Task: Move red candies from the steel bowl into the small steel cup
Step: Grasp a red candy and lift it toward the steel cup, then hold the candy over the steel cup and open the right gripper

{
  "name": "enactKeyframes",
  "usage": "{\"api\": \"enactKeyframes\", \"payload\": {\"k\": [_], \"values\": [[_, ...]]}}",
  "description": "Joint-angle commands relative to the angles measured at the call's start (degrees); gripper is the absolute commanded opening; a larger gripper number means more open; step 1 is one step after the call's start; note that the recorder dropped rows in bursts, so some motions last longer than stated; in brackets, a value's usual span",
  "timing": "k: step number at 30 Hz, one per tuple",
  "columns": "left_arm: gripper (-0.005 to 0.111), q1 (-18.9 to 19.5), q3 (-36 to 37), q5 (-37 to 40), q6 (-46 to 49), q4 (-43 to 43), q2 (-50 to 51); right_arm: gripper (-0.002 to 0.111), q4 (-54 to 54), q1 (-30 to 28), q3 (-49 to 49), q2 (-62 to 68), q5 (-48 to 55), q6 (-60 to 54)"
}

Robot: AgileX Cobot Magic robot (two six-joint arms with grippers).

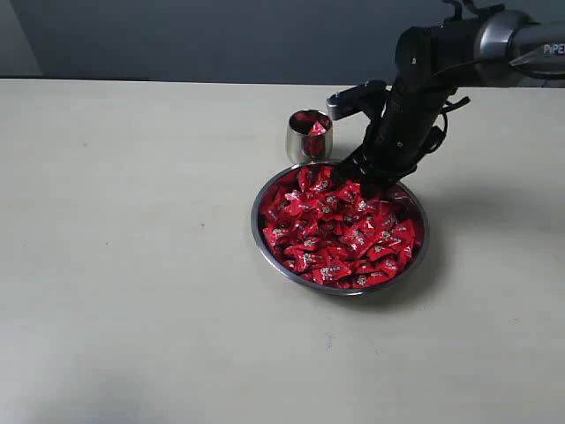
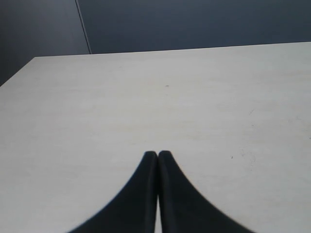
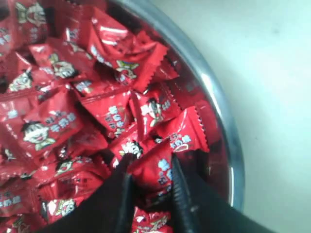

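From across the room, the steel bowl [image 1: 253, 219] sits on the table [image 1: 132, 265] a little right of its middle, heaped with red candies [image 1: 335, 234]. The small cup [image 1: 305, 146] stands just beside the bowl on the side toward the table's far edge, with a few red wrappers already in it. Whether the two touch I cannot tell. The right gripper [image 1: 366, 181] dips into the heap at the bowl's far rim.

The left wrist camera shows the left gripper [image 2: 158, 155] with its fingertips pressed together on nothing, over bare table and well away from the work.

In the right wrist camera, the two dark fingers [image 3: 124, 194] stand on either side of one candy [image 3: 158, 172] near the bowl's wall and look closed on it.

These candies seem light, and their wrappers are glossy and crinkly, so I'd expect them to slide and buckle under a pinch. The plump middle is the place to hold. The flat, saw-toothed ends would fold or slip out. Neighbours overlap the held one and may lift with it.
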Motion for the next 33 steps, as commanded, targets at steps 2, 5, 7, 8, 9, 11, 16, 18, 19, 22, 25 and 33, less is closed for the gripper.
{"api": "enactKeyframes", "payload": {"k": [2, 5, 7, 8, 9, 11, 16, 18, 19, 22, 25, 33], "values": [[0.000, -0.4, 0.3, -0.4, -0.1, 0.1, -0.3, 0.008, 0.0, -0.2, -0.3, -2.8, 0.5, 0.0], [0.000, -0.4, 0.3, -0.4, -0.1, 0.1, -0.3, 0.008, 1.2, -0.2, -0.3, -3.7, 0.3, 0.0], [0.000, -0.4, 0.3, -0.4, -0.1, 0.1, -0.3, 0.008, 3.1, -0.2, -0.8, -4.3, -0.2, 0.0], [0.000, -0.4, 0.3, -0.4, -0.1, 0.1, -0.3, 0.008, 4.0, -0.2, -1.6, -4.6, -0.2, 0.0], [0.000, -0.4, 0.3, -0.4, -0.1, 0.1, -0.3, 0.008, 5.1, -0.2, -2.2, -4.7, -0.2, 0.0], [0.000, -0.4, 0.3, -0.4, -0.1, 0.1, -0.3, 0.008, 6.5, -0.2, -4.8, -4.8, -0.3, -0.1], [0.000, -0.4, 0.3, -0.4, -0.1, 0.1, -0.3, 0.008, 7.2, -0.2, -11.3, -4.1, -3.7, -0.1], [0.000, -0.4, 0.3, -0.4, -0.1, 0.1, -0.3, 0.008, 7.5, -0.2, -14.4, -2.5, -3.7, -0.1], [0.000, -0.4, 0.3, -0.4, -0.1, 0.1, -0.3, 0.008, 7.8, -0.2, -15.6, -1.8, -3.6, -0.1], [0.000, -0.4, 0.3, -0.4, -0.1, 0.1, -0.3, 0.008, 10.5, -0.2, -19.2, 1.4, -3.3, -0.5], [0.000, -0.4, 0.3, -0.4, -0.1, 0.1, -0.3, 0.008, 12.3, -0.2, -22.2, 4.5, -2.7, -0.8], [0.000, -0.4, 0.3, -0.4, -0.1, 0.1, -0.3, 0.008, 18.8, -0.2, -25.5, 8.6, -2.3, -5.0]]}}
